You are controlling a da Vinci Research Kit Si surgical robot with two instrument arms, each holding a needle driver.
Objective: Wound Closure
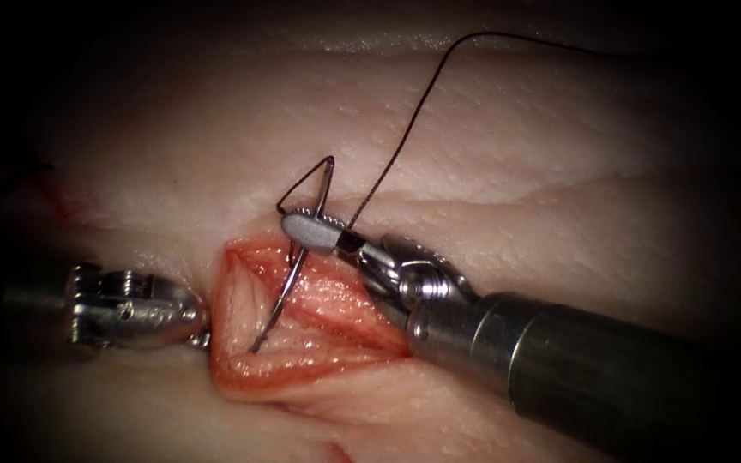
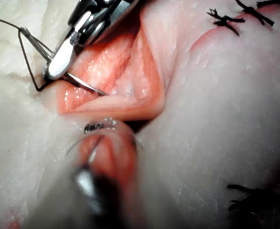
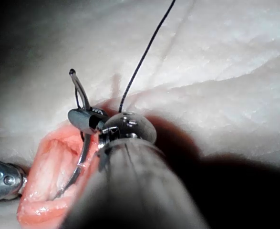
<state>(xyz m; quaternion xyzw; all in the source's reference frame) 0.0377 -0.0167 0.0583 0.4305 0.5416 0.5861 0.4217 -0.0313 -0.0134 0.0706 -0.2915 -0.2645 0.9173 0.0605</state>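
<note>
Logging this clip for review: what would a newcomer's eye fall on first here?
The open red cut in the pale tissue draws the eye at once. Over it, the right pincer grips the curved needle in its upper part, near the thread end, with the tip reaching down into the cut; whether it pierces tissue cannot be told. Dark thread arcs up and away, and the left pincer sits at the cut's left edge.

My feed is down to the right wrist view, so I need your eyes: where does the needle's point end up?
Observer: Endoscope view: the right tool holds the needle near its thread end; the point lies inside the cut, piercing or not I cannot tell.
Operator: And the left tool?
Observer: It sits at the cut's left edge; whether it holds tissue is unclear.
Operator: Any earlier stitches?
Observer: Left wrist view shows dark tied stitches beyond the cut.
</note>
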